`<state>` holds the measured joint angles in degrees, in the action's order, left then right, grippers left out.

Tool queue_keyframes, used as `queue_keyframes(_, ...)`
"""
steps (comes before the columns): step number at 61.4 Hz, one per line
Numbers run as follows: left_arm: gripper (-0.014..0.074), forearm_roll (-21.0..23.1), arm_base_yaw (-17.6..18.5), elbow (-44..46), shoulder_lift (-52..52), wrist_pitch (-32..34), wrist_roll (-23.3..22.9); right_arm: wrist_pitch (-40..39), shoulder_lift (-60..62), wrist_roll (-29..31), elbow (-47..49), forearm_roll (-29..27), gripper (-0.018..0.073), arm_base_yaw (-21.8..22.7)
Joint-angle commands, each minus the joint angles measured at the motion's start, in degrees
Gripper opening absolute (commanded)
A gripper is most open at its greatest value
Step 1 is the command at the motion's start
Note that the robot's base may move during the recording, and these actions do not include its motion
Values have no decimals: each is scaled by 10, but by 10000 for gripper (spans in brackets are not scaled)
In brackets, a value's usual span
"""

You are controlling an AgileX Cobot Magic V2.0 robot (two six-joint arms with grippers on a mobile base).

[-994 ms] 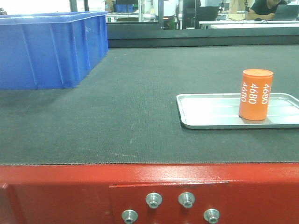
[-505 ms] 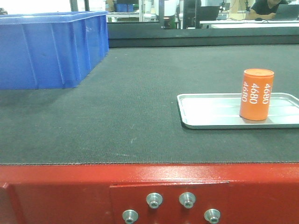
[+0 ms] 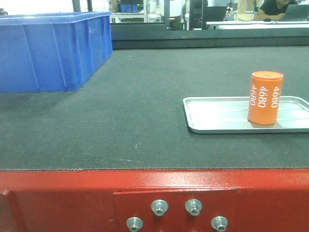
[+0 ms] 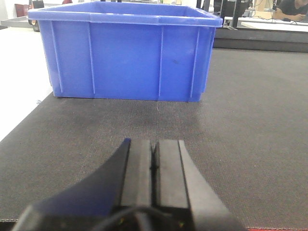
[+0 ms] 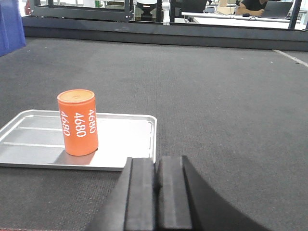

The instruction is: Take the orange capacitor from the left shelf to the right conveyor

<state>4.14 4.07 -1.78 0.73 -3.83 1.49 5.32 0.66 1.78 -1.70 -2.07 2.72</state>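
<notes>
Conveyor belt (image 3: 120, 116) carries one orange capacitor (image 3: 264, 98), one tray (image 3: 217, 116), one bin (image 3: 48, 50).

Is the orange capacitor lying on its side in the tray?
No, the orange capacitor stands upright on the silver tray, flat top up.

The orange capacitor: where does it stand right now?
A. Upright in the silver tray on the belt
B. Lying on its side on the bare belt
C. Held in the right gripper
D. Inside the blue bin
A. The orange capacitor stands upright in the silver tray on the dark belt, apart from the shut right gripper.
</notes>
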Motion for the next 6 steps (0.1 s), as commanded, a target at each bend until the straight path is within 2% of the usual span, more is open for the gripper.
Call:
queue_keyframes(1,-127,1,0,2,5,51,-1,-53,3,2,3,-1,55,3)
queue_keyframes(6,-127,1,0,2,5,51,-1,-53,3,2,3,-1,55,3)
